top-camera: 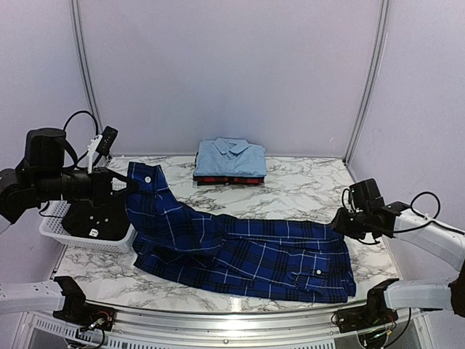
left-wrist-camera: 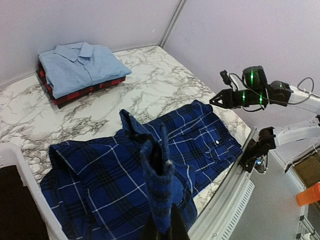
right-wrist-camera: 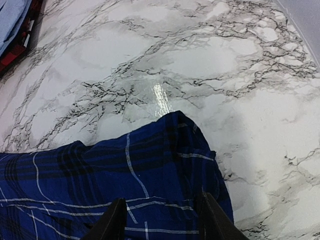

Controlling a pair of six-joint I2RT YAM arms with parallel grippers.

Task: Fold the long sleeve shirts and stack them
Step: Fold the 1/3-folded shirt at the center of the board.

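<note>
Fingers on L (left-wrist-camera: 179,228), mostly cut off, pinch navy plaid shirt (top-camera: 240,251); R fingers (right-wrist-camera: 214,220) apart, empty.

Marble-patterned bench (top-camera: 305,189), white with grey veining. A navy blue plaid shirt (top-camera: 247,251) lies spread across the near half, reaching from the left side almost to the right edge; its left end rises off the surface. A folded red-and-black plaid shirt (top-camera: 229,179) rests at the back centre, well apart from it. A white slotted basket (top-camera: 58,231) sits at the left edge.
</note>
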